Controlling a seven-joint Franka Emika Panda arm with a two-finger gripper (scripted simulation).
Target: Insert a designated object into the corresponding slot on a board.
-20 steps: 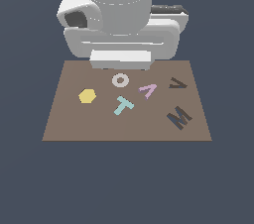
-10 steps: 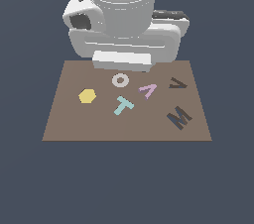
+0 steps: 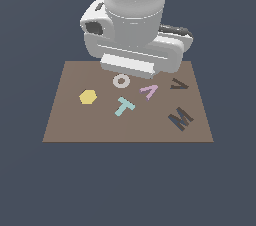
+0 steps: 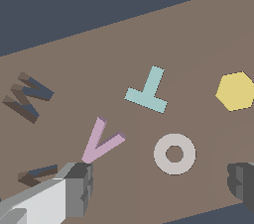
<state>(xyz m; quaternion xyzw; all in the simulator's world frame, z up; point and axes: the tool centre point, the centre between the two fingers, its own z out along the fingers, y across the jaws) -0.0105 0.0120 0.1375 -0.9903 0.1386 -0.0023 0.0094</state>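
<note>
Lilac letter A (image 4: 101, 140) flat on board (image 4: 198, 34), touching one finger (image 4: 79, 188) of spread hand (image 4: 161, 186)

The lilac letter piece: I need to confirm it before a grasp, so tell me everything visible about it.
The lilac letter piece is a small, flat, pale lilac-pink block, matte like plastic. It lies flat and loose on the brown board, outside any recess, between the grey ring and the dark A-shaped slot. Nothing touches it; one fingertip sits near its apex.

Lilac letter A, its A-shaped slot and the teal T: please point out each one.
lilac letter A (image 3: 149, 90), exterior view, on its middle.
A-shaped slot (image 3: 179, 85), exterior view, on the dark recess.
teal T (image 4: 149, 92), wrist view, on its stem.
</note>
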